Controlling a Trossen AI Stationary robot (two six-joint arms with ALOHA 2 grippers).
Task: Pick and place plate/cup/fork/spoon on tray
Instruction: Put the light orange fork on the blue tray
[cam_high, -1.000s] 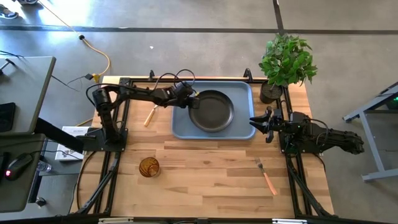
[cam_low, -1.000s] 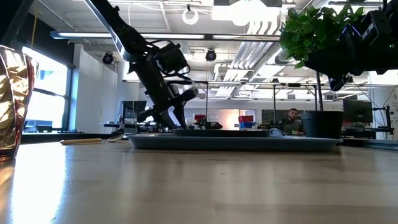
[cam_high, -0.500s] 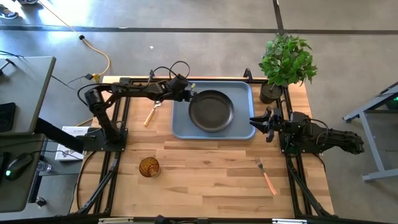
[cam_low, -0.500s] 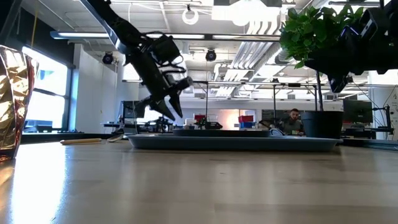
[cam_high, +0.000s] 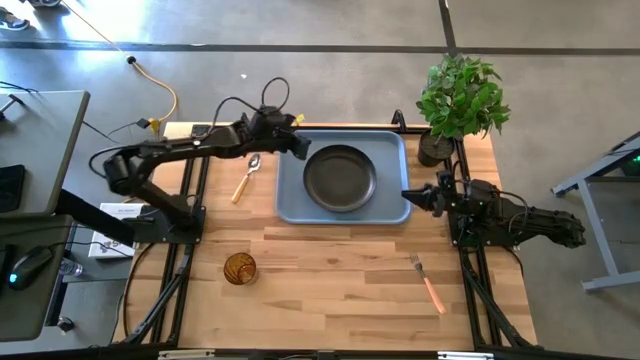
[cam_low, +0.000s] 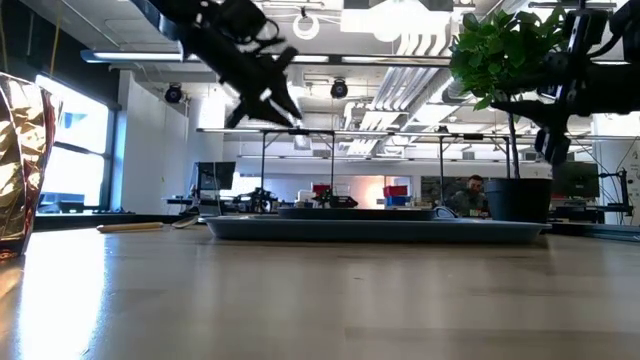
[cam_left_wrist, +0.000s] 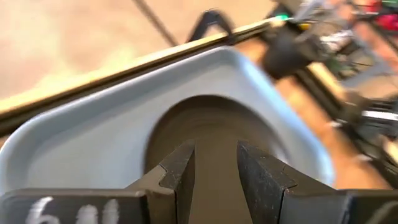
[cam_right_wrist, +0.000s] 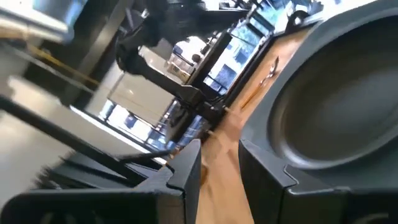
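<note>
One plate (cam_high: 341, 177), round, matte black with a raised rim, sits inside the one tray (cam_high: 388, 146), a blue-grey rounded rectangle. The left gripper (cam_high: 300, 151) hangs in the air over the tray's far left corner, plate just past its tips, fingers a small gap apart and holding nothing. One shiny spoon (cam_high: 247, 175) lies on the wood just beside it, outside the tray. Right gripper (cam_high: 407, 194) waits at the tray's right edge, slightly parted, empty too. One amber textured cup (cam_high: 239, 268) and one orange-handled fork (cam_high: 428, 281) sit well apart on the near side.
</note>
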